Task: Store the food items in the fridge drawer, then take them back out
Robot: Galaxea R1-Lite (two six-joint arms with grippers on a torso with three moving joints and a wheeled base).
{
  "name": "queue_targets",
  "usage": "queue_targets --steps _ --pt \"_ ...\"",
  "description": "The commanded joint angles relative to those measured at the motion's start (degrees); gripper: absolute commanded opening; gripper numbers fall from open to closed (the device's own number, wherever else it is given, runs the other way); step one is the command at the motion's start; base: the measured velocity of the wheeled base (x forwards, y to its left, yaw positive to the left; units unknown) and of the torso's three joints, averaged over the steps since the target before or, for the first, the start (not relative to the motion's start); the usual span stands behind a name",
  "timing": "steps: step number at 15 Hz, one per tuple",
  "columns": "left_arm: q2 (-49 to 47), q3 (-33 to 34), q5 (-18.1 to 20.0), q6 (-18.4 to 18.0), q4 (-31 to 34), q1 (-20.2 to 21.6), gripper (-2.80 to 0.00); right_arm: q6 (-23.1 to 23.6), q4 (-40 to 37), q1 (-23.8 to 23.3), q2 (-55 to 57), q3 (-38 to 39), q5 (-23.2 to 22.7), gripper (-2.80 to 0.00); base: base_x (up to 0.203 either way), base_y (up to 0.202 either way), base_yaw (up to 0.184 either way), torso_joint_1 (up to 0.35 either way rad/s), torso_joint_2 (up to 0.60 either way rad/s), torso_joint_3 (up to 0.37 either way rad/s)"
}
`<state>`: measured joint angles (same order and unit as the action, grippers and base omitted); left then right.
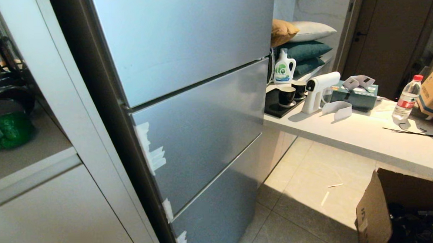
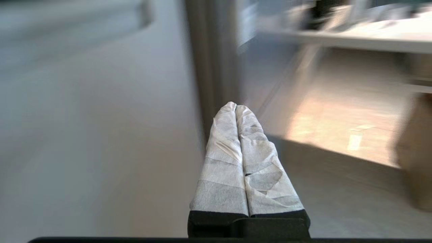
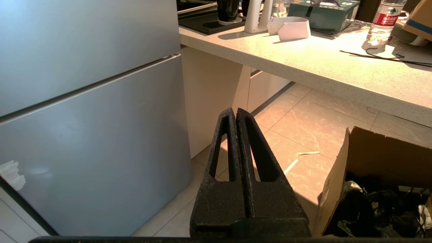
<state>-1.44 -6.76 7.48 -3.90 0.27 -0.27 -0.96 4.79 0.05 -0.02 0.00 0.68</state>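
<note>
Closed: the fridge drawer [image 1: 206, 133], a flat silver-grey middle front panel with white tape strips [image 1: 149, 147] along its left edge, flush between the tall upper door [image 1: 182, 38] and the lowest panel [image 1: 221, 210]. No gap showing, no glass interior on view. Nothing stored yet by the look of it, so judged to be at the very start: drawer to be pulled out, food put in, drawer shut, then opened again and emptied.

On the grey shelf at far left, beside the fridge, a glossy bright green lump [image 1: 6, 130], possibly the bell pepper, though partly hidden under dark objects. No tan-yellow potato-like item to be found anywhere.

Left gripper [image 2: 236, 107], fingers wrapped in white cloth tape: pressed tip to tip, empty, pointing toward the fridge's dark side edge, touching nothing. Surroundings smeared in that wrist view.

Right gripper [image 3: 235, 113], black textured fingers: likewise closed, nothing between them, hanging over the beige tiled floor [image 3: 297, 121] near an open cardboard box [image 3: 371, 158], apart from the fridge front.

Neither arm visible from the head camera. On the pale speckled counter [image 1: 350, 129] to the right: black cups, white spray device, clear water bottle [image 1: 406, 98], all unrelated.
</note>
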Motion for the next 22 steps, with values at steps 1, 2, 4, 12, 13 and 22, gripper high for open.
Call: queue_targets --steps 1,2,4,12,13,22 --pt "-4.98 -3.37 3.42 0.02 0.07 0.0 -2.8 0.0 0.02 0.04 0.02 1.74 0.02 -2.8 0.0 0.0 0.0 0.0 0.0 0.0" --pt "-10.29 -5.05 6.76 0.05 0.08 -0.01 -2.8 0.0 0.04 0.04 0.02 1.76 0.02 -2.8 0.0 0.0 0.0 0.0 0.0 0.0" --pt "-20.3 -6.91 12.6 0.08 -0.19 -0.06 -2.8 0.0 -0.04 0.04 0.02 1.76 0.02 -2.8 0.0 0.0 0.0 0.0 0.0 0.0" --pt "-56.36 -9.31 13.94 -0.82 -18.89 -6.18 -2.8 0.08 -0.13 0.04 0.02 1.67 0.02 -2.8 0.0 0.0 0.0 0.0 0.0 0.0" --pt "-60.27 -9.57 10.02 -0.83 -22.78 -9.74 -2.8 0.08 -0.13 0.04 0.02 1.67 0.02 -2.8 0.0 0.0 0.0 0.0 0.0 0.0" --pt "-75.21 -10.29 -15.6 3.64 -48.34 -22.58 -2.8 0.04 -0.13 0.04 0.02 1.67 0.02 -2.8 0.0 0.0 0.0 0.0 0.0 0.0"
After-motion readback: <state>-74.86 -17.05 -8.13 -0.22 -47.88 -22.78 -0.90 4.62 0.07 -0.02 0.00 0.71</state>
